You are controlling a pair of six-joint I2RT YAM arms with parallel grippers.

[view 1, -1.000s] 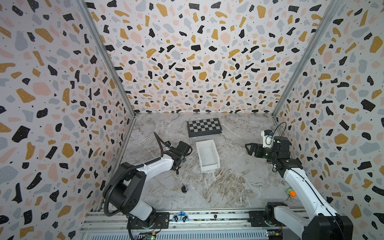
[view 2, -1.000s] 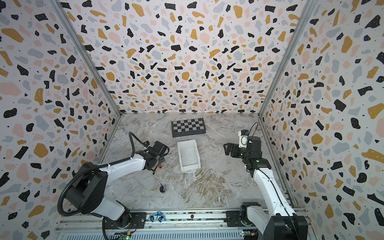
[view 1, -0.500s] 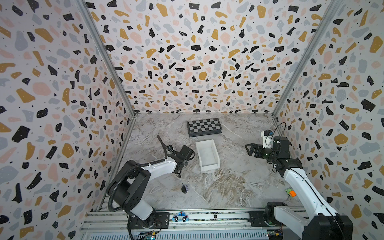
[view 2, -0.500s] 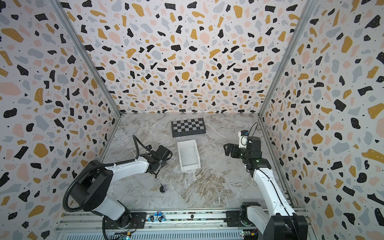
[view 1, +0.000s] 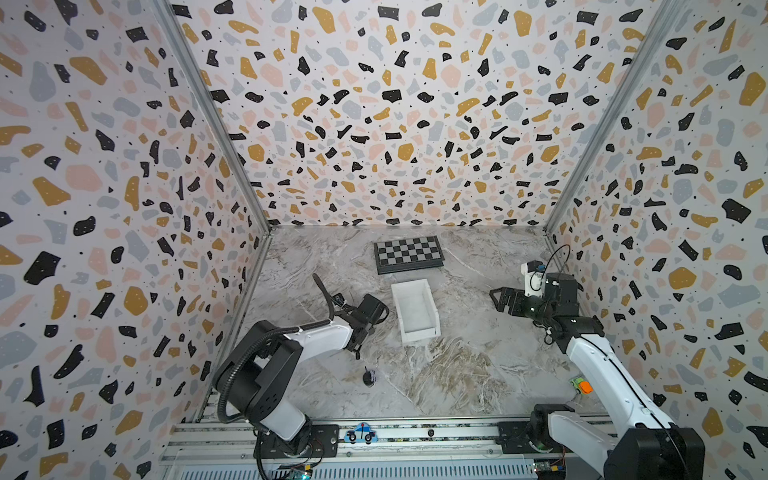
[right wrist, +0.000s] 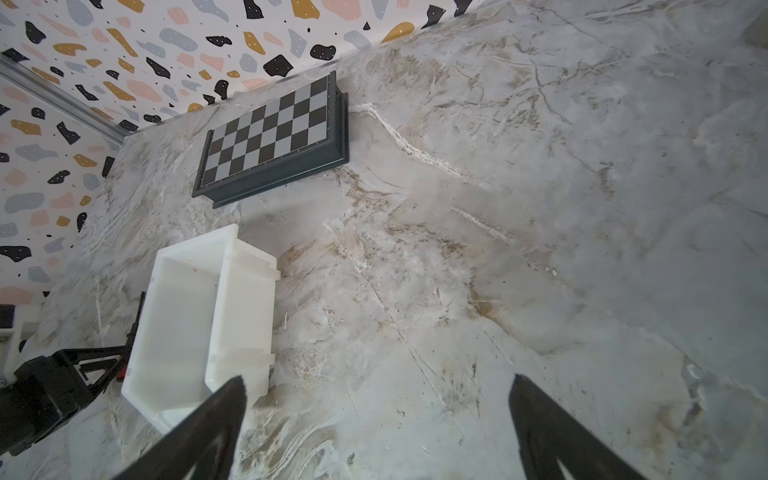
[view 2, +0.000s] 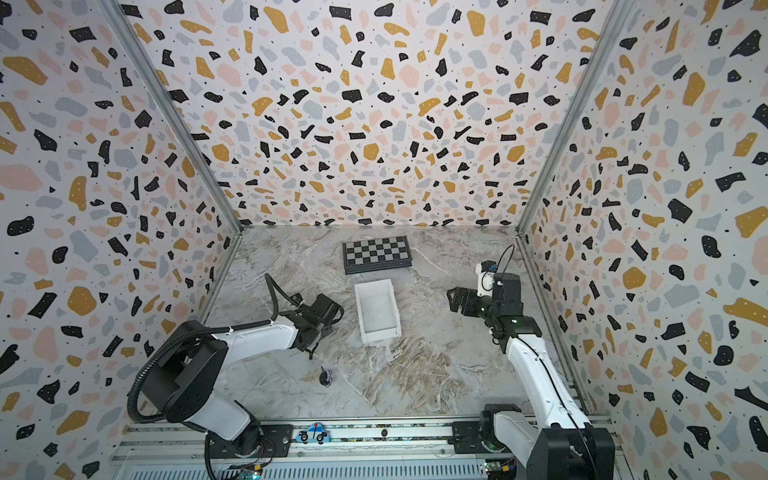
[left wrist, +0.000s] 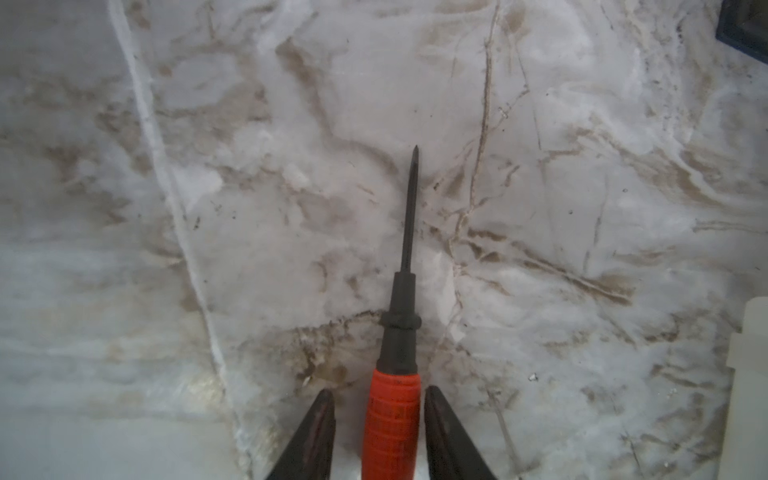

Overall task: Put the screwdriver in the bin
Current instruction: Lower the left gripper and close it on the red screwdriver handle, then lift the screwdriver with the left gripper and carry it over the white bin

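Lowered now, the left gripper straddles the screwdriver handle, jaws narrow but not yet pinching, ready to carry it to the bin; the right gripper idles, jaws wide.

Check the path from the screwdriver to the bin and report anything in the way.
Nothing visible blocks it. The screwdriver lies inside the open left gripper, with only bare table between it and the bin. The dark knob sits toward the front rail and the chessboard lies beyond the bin, both off that path.
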